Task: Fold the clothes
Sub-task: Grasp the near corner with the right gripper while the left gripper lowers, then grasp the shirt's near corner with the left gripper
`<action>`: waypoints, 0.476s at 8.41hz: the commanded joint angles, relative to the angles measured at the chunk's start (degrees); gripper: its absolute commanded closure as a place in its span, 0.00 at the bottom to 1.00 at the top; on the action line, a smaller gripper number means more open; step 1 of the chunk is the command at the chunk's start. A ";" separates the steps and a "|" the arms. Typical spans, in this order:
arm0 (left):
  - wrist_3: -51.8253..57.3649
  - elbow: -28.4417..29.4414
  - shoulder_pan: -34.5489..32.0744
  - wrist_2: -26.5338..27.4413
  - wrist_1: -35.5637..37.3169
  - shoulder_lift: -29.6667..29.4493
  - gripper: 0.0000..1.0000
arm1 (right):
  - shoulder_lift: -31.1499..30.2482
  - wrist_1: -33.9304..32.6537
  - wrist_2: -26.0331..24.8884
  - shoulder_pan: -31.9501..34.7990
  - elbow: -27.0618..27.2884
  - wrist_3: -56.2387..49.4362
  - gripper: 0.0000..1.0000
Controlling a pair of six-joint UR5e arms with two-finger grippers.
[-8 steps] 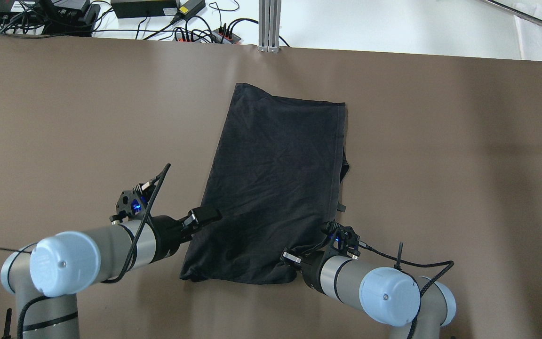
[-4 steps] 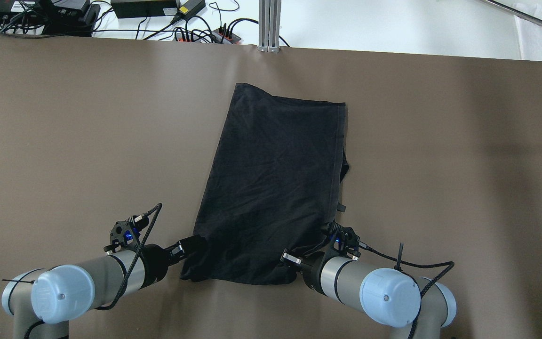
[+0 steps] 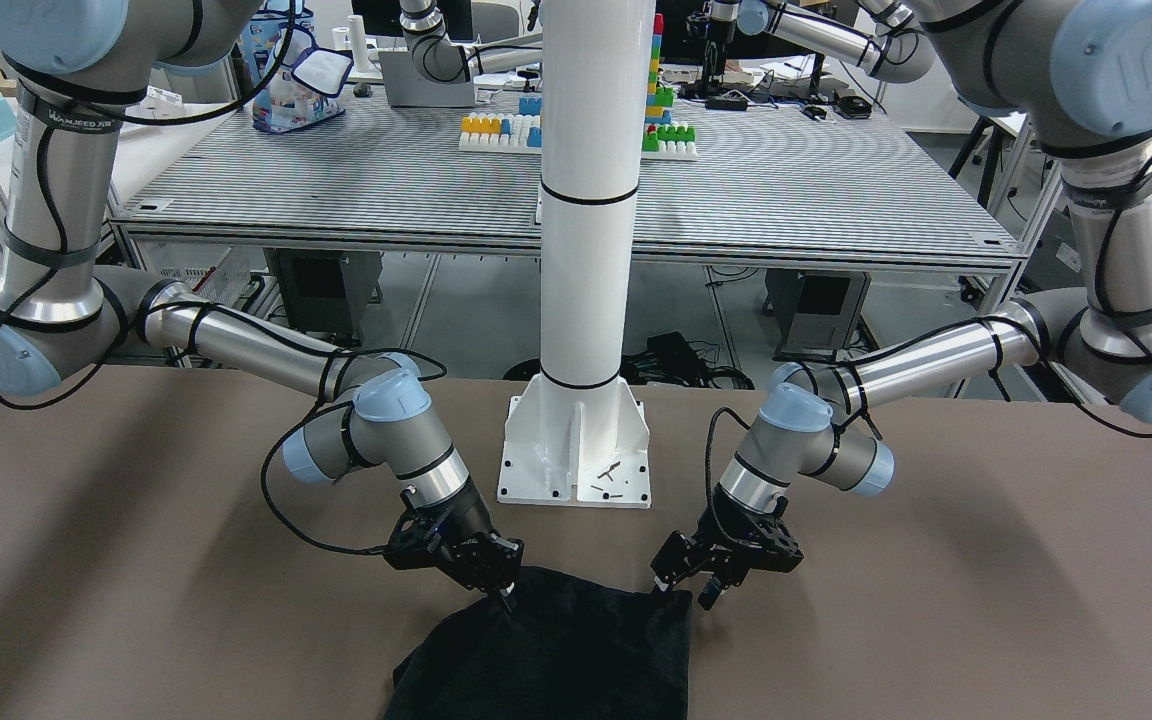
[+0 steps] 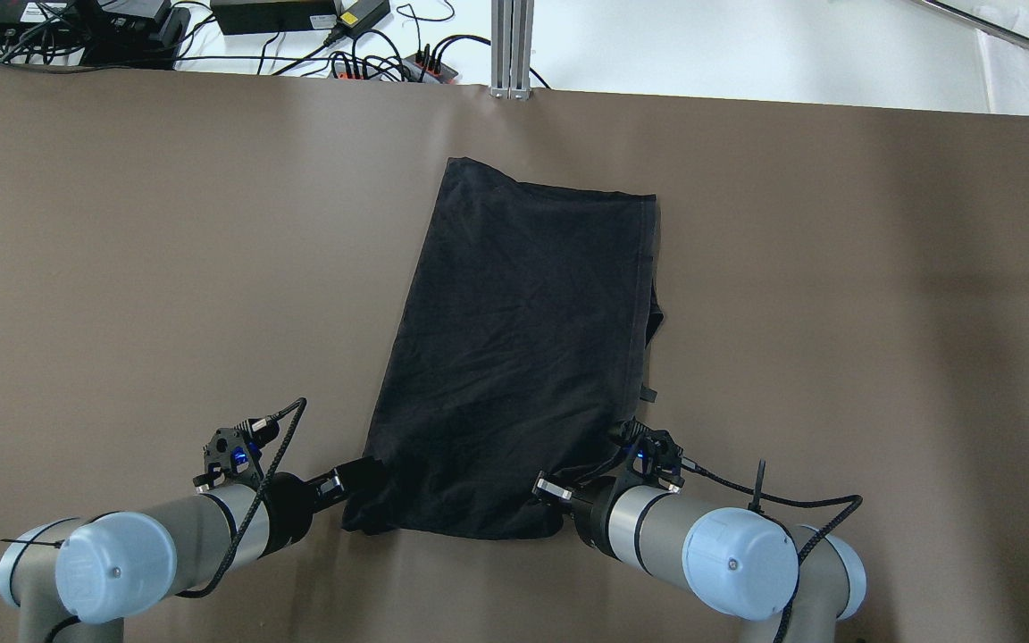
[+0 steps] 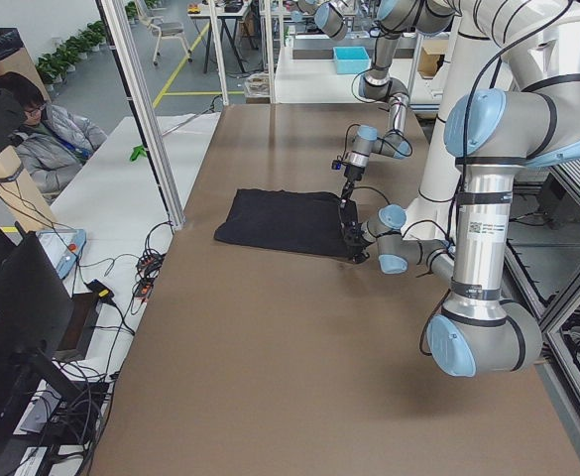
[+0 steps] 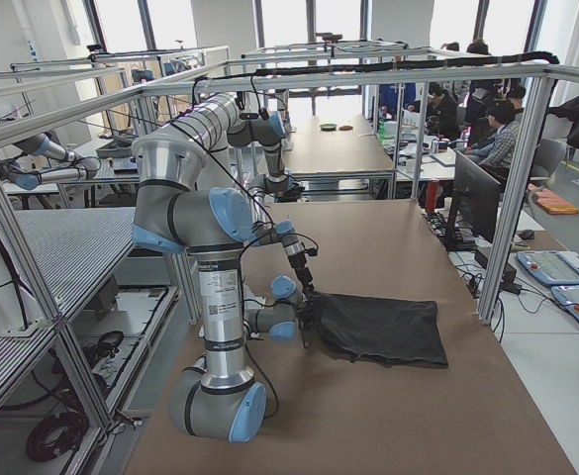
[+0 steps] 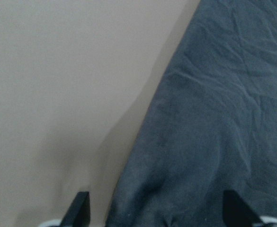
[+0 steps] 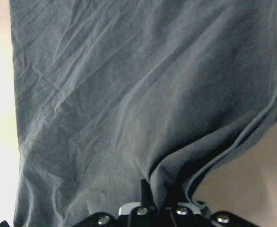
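The clothes [image 4: 523,357] are one black garment lying flat on the brown table [image 4: 121,268], with its near end towards me. My left gripper [image 4: 358,478] is low at the garment's near-left corner. In the left wrist view it is open [image 7: 157,213], and the cloth [image 7: 214,118] edge lies between its spread fingertips. My right gripper [image 4: 559,500] is shut on the near-right corner. The right wrist view shows fabric [image 8: 129,94] bunched up into its closed fingers [image 8: 164,203]. From the front, both grippers [image 3: 701,590] [image 3: 501,595] are at the garment's [image 3: 556,660] corners.
A white pillar on a base plate [image 3: 576,455] stands at my side of the table between the arms. An aluminium post [image 4: 511,49] and cables [image 4: 372,54] sit past the far edge. People sit beyond the table [image 5: 42,139] [image 6: 497,129].
My left gripper has moved from the garment's left hem back to its near-left corner and lower. The right gripper has stayed shut on its corner.
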 commanded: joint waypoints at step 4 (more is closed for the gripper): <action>-0.05 0.30 1.27 1.16 0.06 -0.50 0.38 | -0.06 -0.01 0.06 0.03 0.12 -0.52 1.00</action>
